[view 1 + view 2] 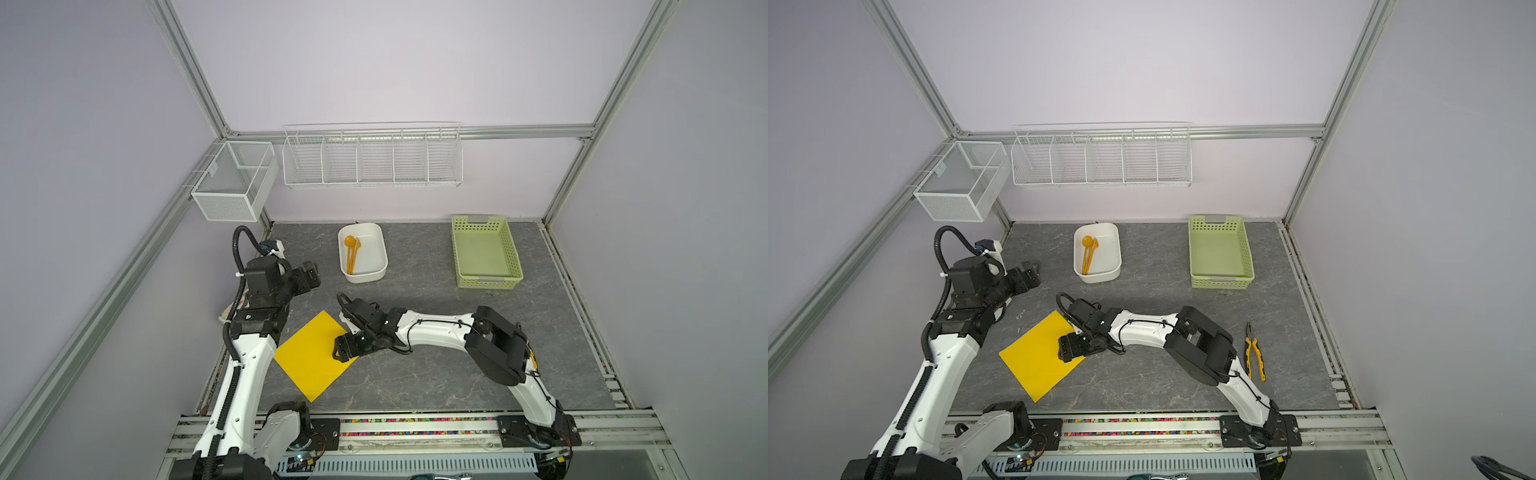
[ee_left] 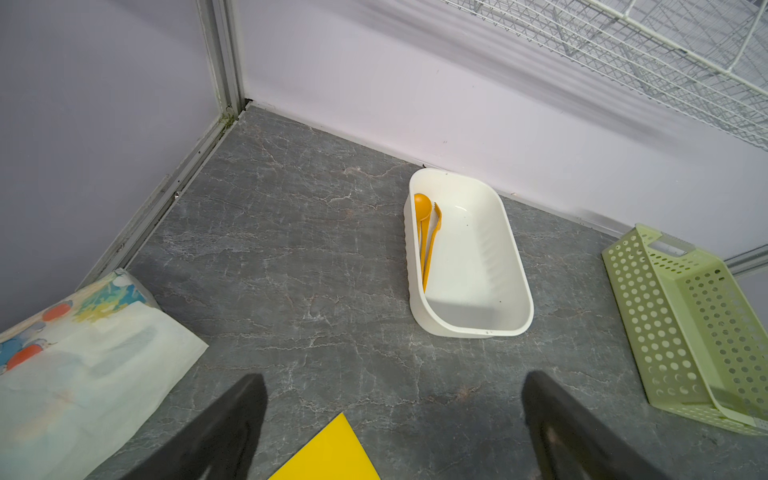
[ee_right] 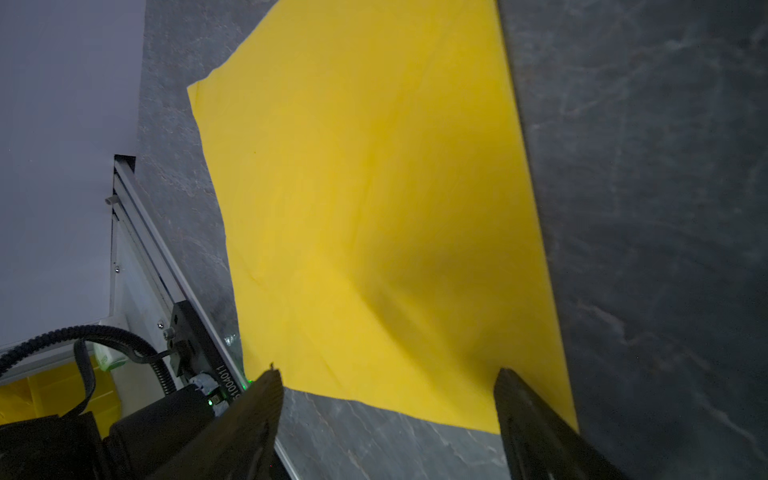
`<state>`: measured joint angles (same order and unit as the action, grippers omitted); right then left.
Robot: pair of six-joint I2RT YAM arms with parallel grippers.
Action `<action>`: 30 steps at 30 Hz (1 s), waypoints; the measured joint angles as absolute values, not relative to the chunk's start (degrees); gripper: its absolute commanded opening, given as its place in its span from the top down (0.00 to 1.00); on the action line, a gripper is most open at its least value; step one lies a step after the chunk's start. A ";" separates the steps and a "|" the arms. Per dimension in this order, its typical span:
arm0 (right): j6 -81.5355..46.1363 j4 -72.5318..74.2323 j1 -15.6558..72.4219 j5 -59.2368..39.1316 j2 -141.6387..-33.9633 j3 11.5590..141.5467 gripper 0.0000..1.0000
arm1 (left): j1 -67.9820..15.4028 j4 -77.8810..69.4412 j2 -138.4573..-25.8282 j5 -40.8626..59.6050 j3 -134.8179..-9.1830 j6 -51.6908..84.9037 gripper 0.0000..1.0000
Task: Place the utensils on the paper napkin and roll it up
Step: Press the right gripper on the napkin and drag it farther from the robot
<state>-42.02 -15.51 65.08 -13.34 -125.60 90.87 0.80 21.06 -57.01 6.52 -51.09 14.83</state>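
The paper napkin (image 1: 309, 359) is a thin, plain yellow square. It lies flat and unrolled on the grey marbled table (image 1: 415, 374), set diamond-wise in both top views, with faint creases visible in the right wrist view (image 3: 374, 208). Nothing rests on it.

The right gripper (image 3: 386, 374) hangs over the napkin's right corner. Its two dark, tapered fingers stand wide apart and grasp nothing. Whether they touch the paper cannot be determined.

The utensils (image 1: 352, 253) are slim orange plastic pieces, one of them a round-bowled spoon. They lie well beyond the napkin, bundled along one long wall of a smooth white tub (image 1: 372, 255) with rounded ends.

The left gripper (image 2: 395, 376) hovers beyond the napkin's far corner with its fingers fully spread and empty.

A soft white packet (image 2: 83, 365) with colourful print lies left of the napkin. A perforated pale green basket (image 1: 484, 253) and yellow-and-black pliers (image 1: 1254, 353) lie well to the napkin's right.
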 measured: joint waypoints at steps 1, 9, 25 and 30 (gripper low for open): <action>-42.02 -15.70 65.08 -13.32 -125.60 90.96 0.17 | 0.80 20.99 -57.06 6.52 -51.09 14.85 0.03; -41.52 -16.64 64.20 -13.63 -124.40 89.19 0.17 | 0.80 20.86 -57.56 6.50 -51.09 14.98 0.03; -27.16 -27.00 51.90 -13.37 -108.09 69.45 0.18 | 1.37 20.86 -58.74 6.48 -51.09 14.96 0.03; -20.38 -32.36 48.64 -12.93 -104.27 65.58 0.18 | 1.41 20.84 -59.37 6.70 -51.09 14.96 0.03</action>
